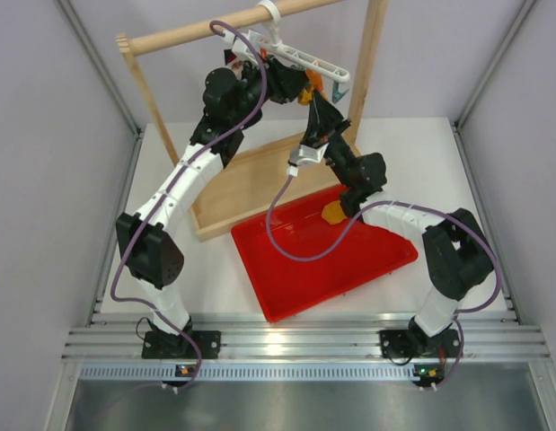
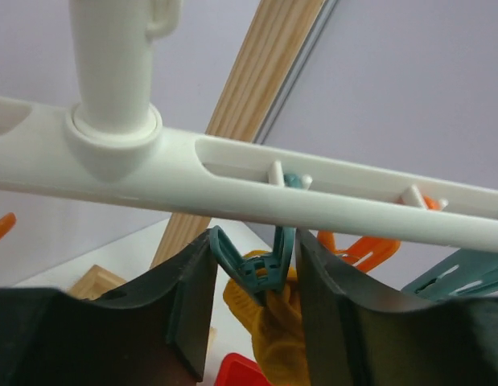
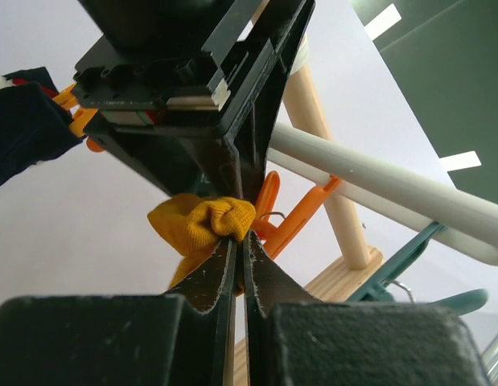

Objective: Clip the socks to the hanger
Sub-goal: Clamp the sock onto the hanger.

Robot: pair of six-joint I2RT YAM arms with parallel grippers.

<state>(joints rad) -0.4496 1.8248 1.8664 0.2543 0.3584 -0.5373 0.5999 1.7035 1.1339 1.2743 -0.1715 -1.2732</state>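
The white hanger (image 1: 300, 56) hangs by its hook from the wooden rail. In the left wrist view its bar (image 2: 257, 189) runs across just above my fingers. My left gripper (image 2: 253, 241) is partly open around a teal clip (image 2: 269, 265), one finger on each handle. A mustard sock (image 2: 273, 326) hangs at that clip's mouth. My right gripper (image 3: 242, 237) is shut on this sock (image 3: 202, 223) and holds it up right under the left gripper. In the top view both grippers, left (image 1: 291, 83) and right (image 1: 312, 101), meet under the hanger. The second mustard sock (image 1: 334, 213) lies in the red tray.
The red tray (image 1: 304, 269) lies in front of the wooden rail frame (image 1: 251, 175). Orange clips (image 3: 301, 213) and further teal clips (image 2: 466, 273) hang beside the held one. A black sock (image 3: 23, 121) hangs at the left of the right wrist view.
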